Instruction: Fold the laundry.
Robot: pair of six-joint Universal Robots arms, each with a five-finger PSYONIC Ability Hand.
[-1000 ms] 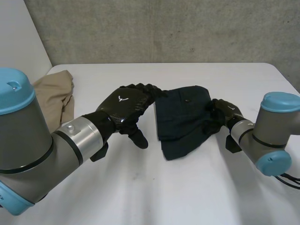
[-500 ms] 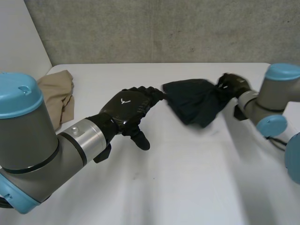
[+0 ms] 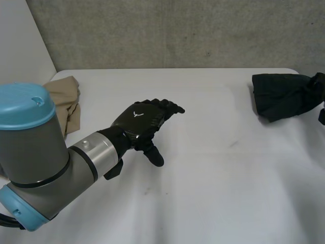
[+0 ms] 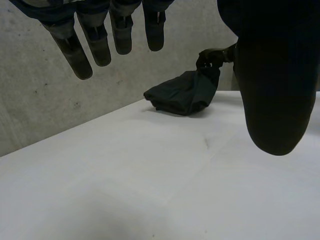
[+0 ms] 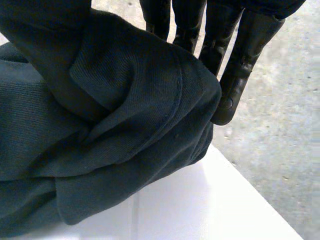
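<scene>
Dark garment (image 3: 282,96) hung folded in a compact bundle at the desk's (image 3: 213,193) right edge, pinched in the right robot hand (image 5: 245,50). Left robot hand (image 3: 142,119) hovered open over the desk's middle. Tan garment (image 3: 63,104) at the desk's left edge looked unfolded; work remained.

The dark garment (image 5: 125,110) is matt woven cloth; the white table (image 3: 203,193) looks smooth and matt.

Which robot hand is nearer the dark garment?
Right. The right robot hand grips the dark garment at the table's right side; the left robot hand hangs open over the table's middle, well apart from it.
</scene>
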